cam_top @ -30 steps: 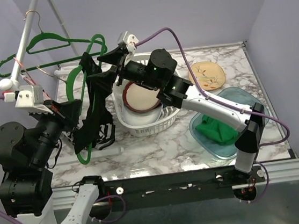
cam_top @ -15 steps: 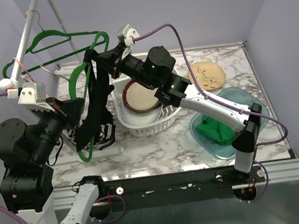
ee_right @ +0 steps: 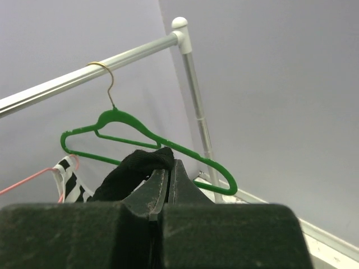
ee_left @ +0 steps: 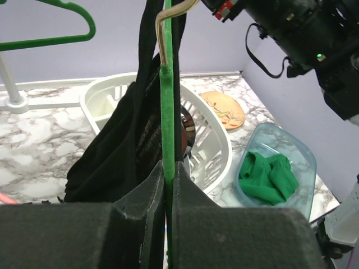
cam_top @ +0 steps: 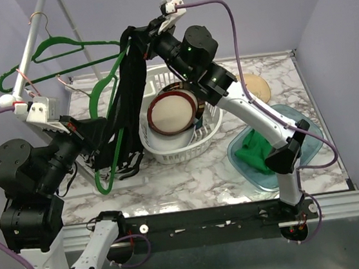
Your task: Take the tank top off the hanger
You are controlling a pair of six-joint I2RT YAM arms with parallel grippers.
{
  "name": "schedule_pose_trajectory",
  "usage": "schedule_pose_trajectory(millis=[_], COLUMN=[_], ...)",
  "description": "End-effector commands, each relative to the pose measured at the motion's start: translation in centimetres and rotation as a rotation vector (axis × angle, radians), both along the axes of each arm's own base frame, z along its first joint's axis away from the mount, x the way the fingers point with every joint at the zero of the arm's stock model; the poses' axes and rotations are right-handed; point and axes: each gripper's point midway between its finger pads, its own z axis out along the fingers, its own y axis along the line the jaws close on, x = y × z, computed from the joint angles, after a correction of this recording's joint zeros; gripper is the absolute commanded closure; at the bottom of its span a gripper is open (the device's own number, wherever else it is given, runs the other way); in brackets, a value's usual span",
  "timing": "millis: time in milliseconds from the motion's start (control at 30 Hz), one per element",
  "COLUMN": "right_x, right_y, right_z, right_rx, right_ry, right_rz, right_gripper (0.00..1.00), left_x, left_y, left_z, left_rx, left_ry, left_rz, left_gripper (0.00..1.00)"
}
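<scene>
Here right pincer clamps the tank top, left pincer the hanger.

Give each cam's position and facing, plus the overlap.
Top: above and behind the bases, facing down on the table; both arms show, left gripper on the hanger, right gripper holding the tank top high.
Left wrist: behind its own fingers, facing across the table to the basket; they clamp the hanger.
Right wrist: behind its own fingers, facing up at the rail and a second hanger; they pinch the tank top.
Shared: tank top in all three; basket in top and left wrist.
</scene>
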Motion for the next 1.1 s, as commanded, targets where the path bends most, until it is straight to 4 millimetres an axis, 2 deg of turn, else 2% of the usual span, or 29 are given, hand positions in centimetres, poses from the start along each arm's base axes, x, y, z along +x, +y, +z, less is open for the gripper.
schedule_pose_trajectory(millis=[0,167,233,267,333,467,500,533,600,633,700,833,867,1000,1067], right_x=[3.5,4.8,4.4,4.5,4.1,2.6,2.2,1.0,0.0,-0.6,-1.6,-1.9,-2.1,-2.9,-4.1], right_y=[-2.6,-3.1,-2.7,-2.4,-2.0,-1.0,-0.7,-0.6,-0.4,-0.1,-0.4,-0.6,-0.7,-0.5,-0.3], right_z=[-1.2,-3.3,-3.9,-5.0,-5.4,-6.3,-7.3,-6.7,-7.2,-8.4,-8.2,-9.0,-8.4,-8.1,-7.8], right_rx=[0.024,-0.024,-0.045,-0.060,-0.071,-0.109,-0.127,-0.124,-0.130,-0.148,-0.150,-0.198,-0.197,-0.198,-0.189], right_ry=[0.096,0.161,0.168,0.183,0.188,0.224,0.244,0.236,0.249,0.267,0.268,0.270,0.264,0.269,0.283], right_rz=[-0.071,-0.045,-0.010,-0.003,0.026,0.127,0.150,0.205,0.250,0.286,0.314,0.318,0.322,0.362,0.421], right_gripper=[0.99,0.99,0.99,0.99,0.99,0.99,0.99,0.99,0.99,0.99,0.99,0.99,0.99,0.99,0.99], left_x=[-2.3,-2.7,-2.5,-2.5,-2.6,-2.3,-1.9,-1.7,-1.2,-0.9,-0.8,-0.4,-0.4,0.3,0.6], left_y=[-1.7,-2.5,-2.2,-2.2,-2.2,-1.8,-1.3,-1.0,-0.4,-0.2,0.1,1.0,1.1,1.8,2.4], left_z=[1.8,2.1,2.2,2.5,3.0,4.3,4.5,4.8,5.8,6.1,7.0,7.7,7.9,7.9,8.4], left_rx=[0.003,0.004,-0.011,-0.014,-0.023,-0.047,-0.054,-0.060,-0.071,-0.071,-0.062,-0.047,-0.048,-0.050,-0.072], left_ry=[-0.096,-0.111,-0.113,-0.133,-0.146,-0.187,-0.194,-0.205,-0.244,-0.256,-0.289,-0.307,-0.317,-0.323,-0.344], left_rz=[-0.127,-0.179,-0.158,-0.153,-0.155,-0.120,-0.086,-0.063,-0.021,-0.010,0.006,0.060,0.068,0.113,0.149], left_gripper=[1.00,1.00,1.00,1.00,1.00,1.00,1.00,1.00,1.00,1.00,1.00,1.00,1.00,1.00,1.00])
